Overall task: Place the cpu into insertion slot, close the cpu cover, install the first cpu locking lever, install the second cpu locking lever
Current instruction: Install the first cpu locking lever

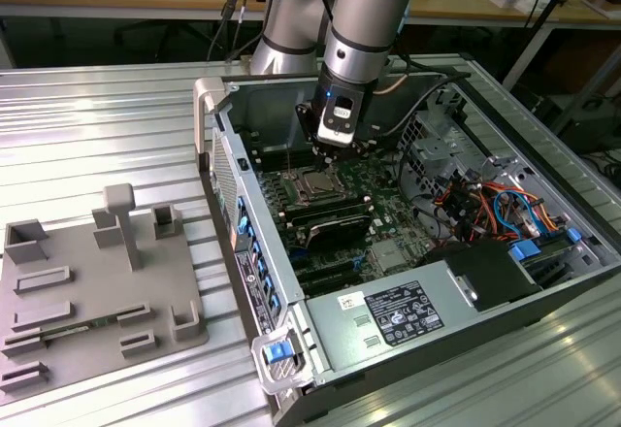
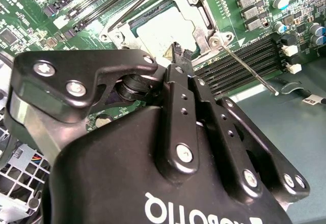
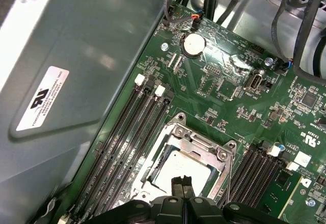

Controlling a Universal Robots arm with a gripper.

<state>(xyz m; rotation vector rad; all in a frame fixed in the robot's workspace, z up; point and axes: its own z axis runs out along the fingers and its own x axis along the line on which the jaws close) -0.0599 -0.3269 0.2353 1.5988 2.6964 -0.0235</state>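
The cpu point(image 3: 178, 167) lies in the insertion slot point(image 3: 179, 118) of the green motherboard, its silver-grey top showing. The shiny cpu cover point(image 3: 205, 143) lies flat around it. In the exterior view the cpu point(image 1: 318, 186) sits inside the open computer case. My gripper point(image 3: 182, 182) hovers just above the cpu's edge, its black fingers pressed together with nothing between them. In the second wrist view the gripper point(image 2: 179, 54) is over the cpu point(image 2: 160, 30) and the cpu cover point(image 2: 201, 16). A thin wire locking lever point(image 2: 249, 70) sticks out from the socket corner. In the exterior view the gripper point(image 1: 332, 158) points down at the socket.
Long black memory slots point(image 3: 133, 132) flank the socket on both sides. The case wall point(image 1: 218, 126), a grey power supply point(image 1: 408, 311) and bundled cables point(image 1: 485, 204) surround the board. A grey fixture plate point(image 1: 87, 291) lies on the table at the exterior view's left.
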